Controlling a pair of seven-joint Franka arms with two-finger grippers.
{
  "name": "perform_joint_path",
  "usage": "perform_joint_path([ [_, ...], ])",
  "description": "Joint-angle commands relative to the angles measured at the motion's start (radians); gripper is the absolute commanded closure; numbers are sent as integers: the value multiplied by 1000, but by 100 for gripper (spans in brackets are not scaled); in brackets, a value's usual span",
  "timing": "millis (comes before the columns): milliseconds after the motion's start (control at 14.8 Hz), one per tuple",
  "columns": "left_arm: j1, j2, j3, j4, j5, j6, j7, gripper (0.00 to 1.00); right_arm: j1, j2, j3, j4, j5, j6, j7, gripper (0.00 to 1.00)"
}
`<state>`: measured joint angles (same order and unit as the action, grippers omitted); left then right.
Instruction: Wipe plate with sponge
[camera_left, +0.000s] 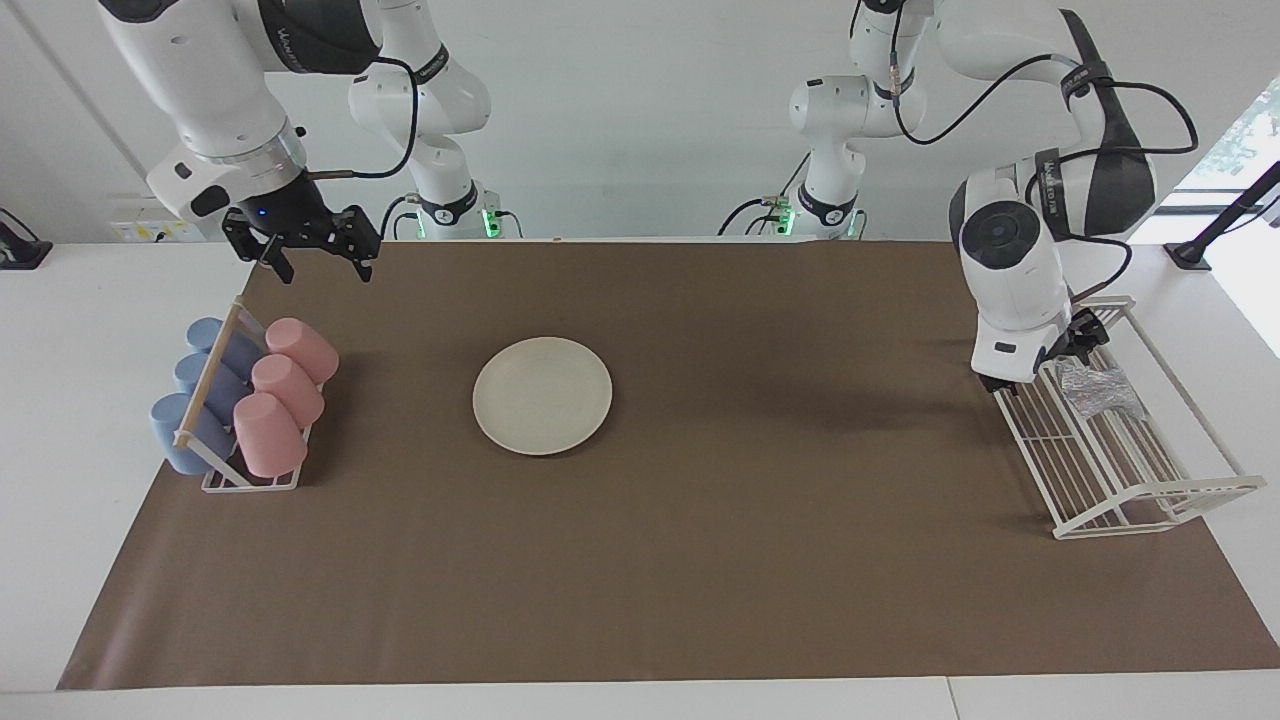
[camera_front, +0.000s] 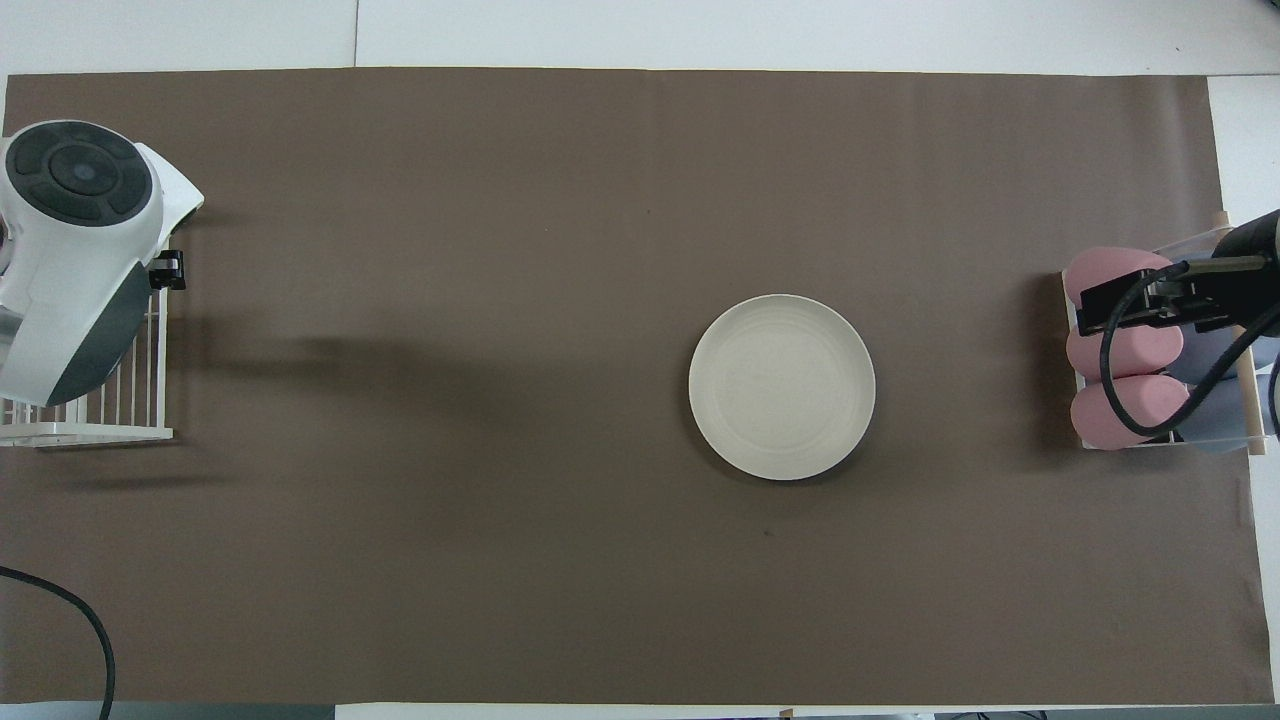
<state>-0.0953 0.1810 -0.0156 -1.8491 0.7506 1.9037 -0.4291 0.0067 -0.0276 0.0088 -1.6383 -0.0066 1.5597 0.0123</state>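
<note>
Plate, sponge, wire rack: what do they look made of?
Plate: matte cream, no glare, faint concentric rings in the overhead view; could be plastic or unglazed ceramic, look leaves it open.
Sponge: silvery, glittery, crinkled mesh, probably metallic-looking synthetic fibre.
Wire rack: thin straight white rods, likely coated metal wire.
</note>
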Motion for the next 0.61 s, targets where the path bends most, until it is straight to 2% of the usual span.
perform_joint_path([
  [0,6,-9,3,-48,84,37,-10,0,9,-6,8,-11,-21,2,9,0],
  [540,23,-8,9,-41,98,37,-10,0,64,-2,13,29,-1,-16,392,0],
])
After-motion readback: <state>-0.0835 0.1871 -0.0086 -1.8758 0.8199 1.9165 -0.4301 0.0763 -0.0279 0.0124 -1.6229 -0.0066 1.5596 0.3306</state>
